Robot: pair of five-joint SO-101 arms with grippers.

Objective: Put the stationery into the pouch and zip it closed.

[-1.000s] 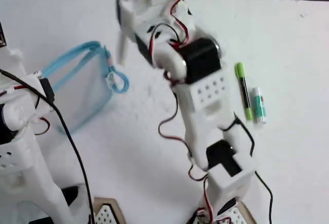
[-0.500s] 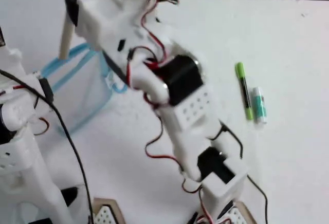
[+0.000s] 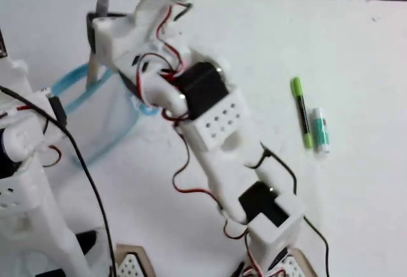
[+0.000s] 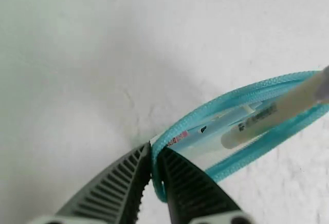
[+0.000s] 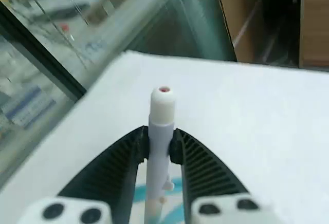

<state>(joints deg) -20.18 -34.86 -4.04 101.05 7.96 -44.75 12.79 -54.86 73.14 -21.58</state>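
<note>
Counter (image 3: 356, 48) carries our green marker (image 3: 300, 108) and glue stick (image 3: 320, 131) side by side, well apart from the pouch (image 3: 108, 118). Our left tool (image 4: 151, 165) pinches the pouch's teal rim; farther off, our right tool (image 5: 159, 147) clamps a white pen (image 5: 160, 126) nearly upright at its mouth.

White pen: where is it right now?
The white pen stands nearly upright at the upper left of the high view, clamped in the right gripper, its lower end inside the open mouth of the blue pouch.
</note>
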